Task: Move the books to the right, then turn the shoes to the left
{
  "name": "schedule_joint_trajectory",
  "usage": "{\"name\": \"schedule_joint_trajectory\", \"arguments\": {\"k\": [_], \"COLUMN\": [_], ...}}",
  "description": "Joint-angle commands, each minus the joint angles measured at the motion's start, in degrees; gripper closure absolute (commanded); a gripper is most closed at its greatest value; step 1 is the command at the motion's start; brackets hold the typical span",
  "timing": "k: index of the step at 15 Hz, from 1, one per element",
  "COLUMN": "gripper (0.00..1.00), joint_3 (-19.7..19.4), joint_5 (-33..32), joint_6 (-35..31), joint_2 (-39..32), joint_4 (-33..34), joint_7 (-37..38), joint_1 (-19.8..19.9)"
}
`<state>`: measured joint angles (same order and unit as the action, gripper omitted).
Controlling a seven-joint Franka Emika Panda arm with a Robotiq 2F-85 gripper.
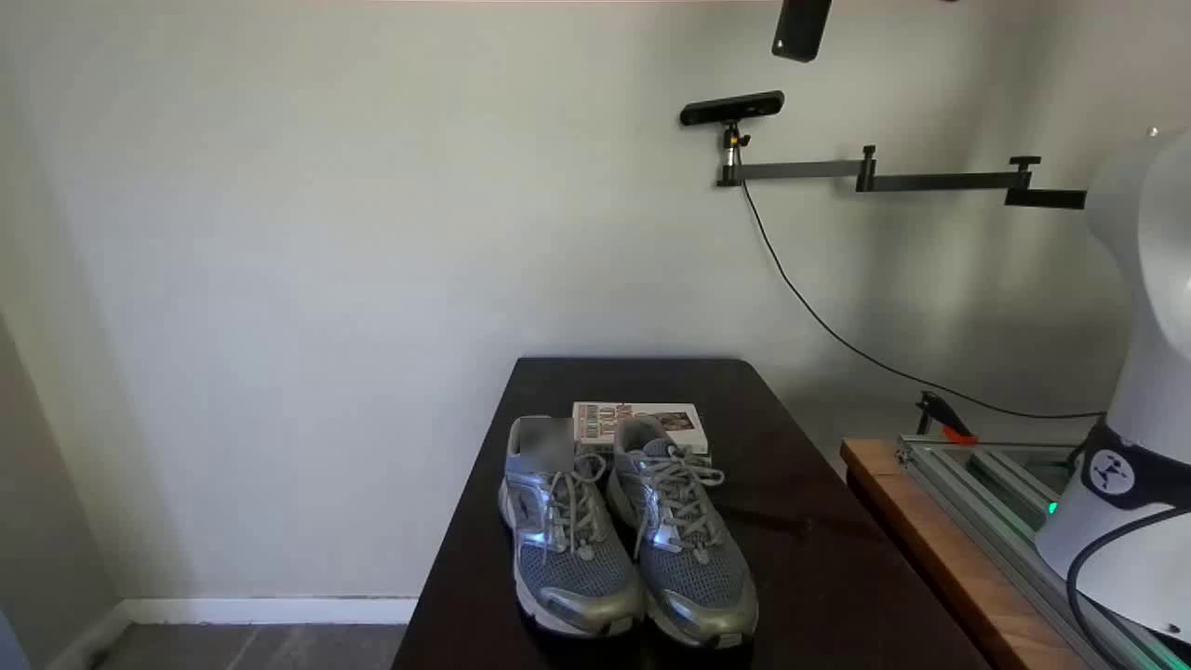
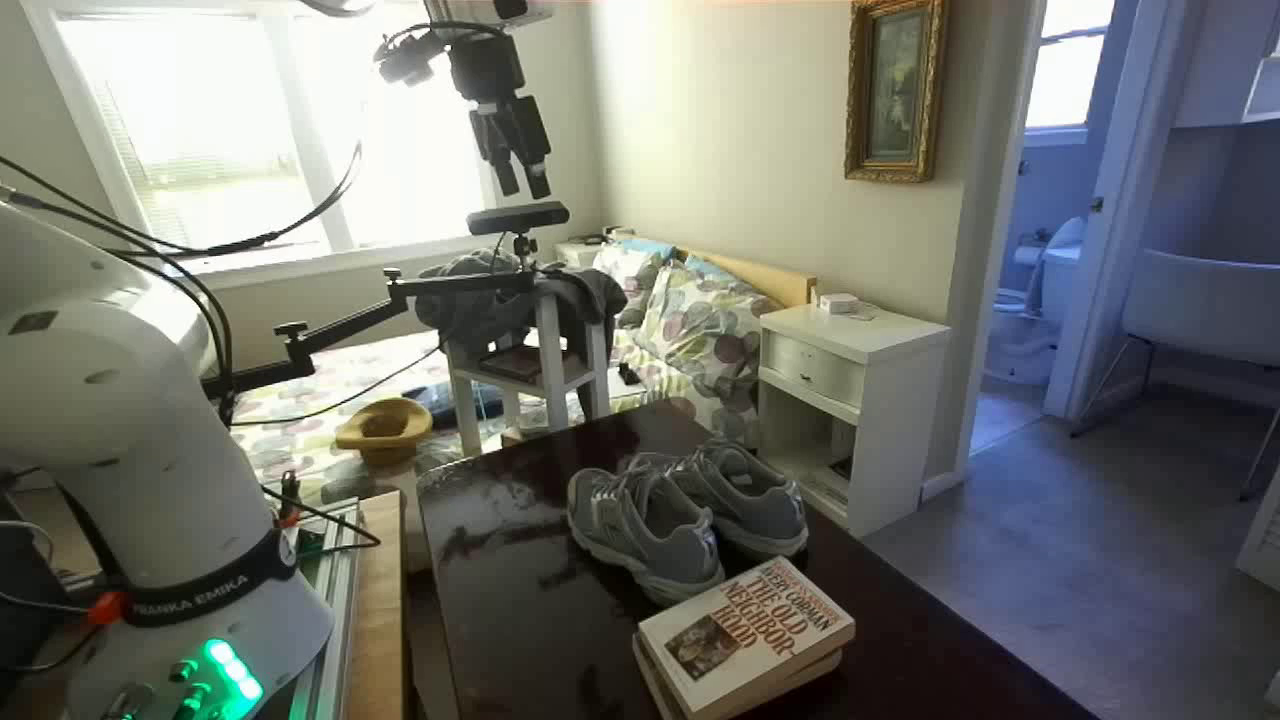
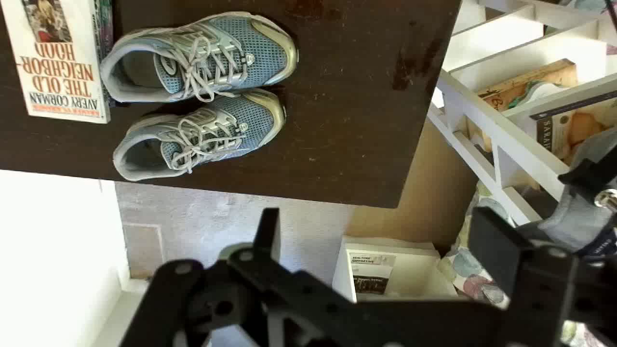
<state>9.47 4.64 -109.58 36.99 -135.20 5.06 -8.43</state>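
The books (image 2: pixel 745 635) lie as a small flat stack on the dark table, with a pale cover and reddish print on top. In the wrist view the books (image 3: pixel 60 84) are at the upper left, close to the shoe heels. A pair of grey and silver shoes stands side by side, one shoe (image 1: pixel 568 549) and its mate (image 1: pixel 693 549), toes pointing away from the books. The same shoes show as one shoe (image 3: pixel 207 58) and another shoe (image 3: pixel 205 135). High above and away from them hangs my gripper (image 2: pixel 523 192), jaws spread; in the wrist view my gripper (image 3: pixel 378 226) holds nothing.
The dark table (image 3: pixel 347 120) carries the books and shoes. A camera (image 2: pixel 517 217) on a jointed arm juts out below the gripper. A white nightstand (image 2: pixel 850 390) and a white shelf stool (image 2: pixel 550 370) stand beyond the table. A wall (image 1: pixel 279 279) rises behind.
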Motion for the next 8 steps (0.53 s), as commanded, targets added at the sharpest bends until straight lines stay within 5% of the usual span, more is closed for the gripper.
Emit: {"name": "schedule_joint_trajectory", "arguments": {"k": [1, 4, 8], "gripper": [0.00, 0.00, 0.00], "joint_3": [0.00, 0.00, -0.36], "joint_5": [-0.02, -0.02, -4.77], "joint_6": [0.11, 0.11, -4.56], "joint_2": [-0.05, -0.05, -2.82], "joint_4": [0.12, 0.12, -2.46], "joint_7": [0.02, 0.02, 8.33], "joint_1": [-0.01, -0.01, 6.78]}}
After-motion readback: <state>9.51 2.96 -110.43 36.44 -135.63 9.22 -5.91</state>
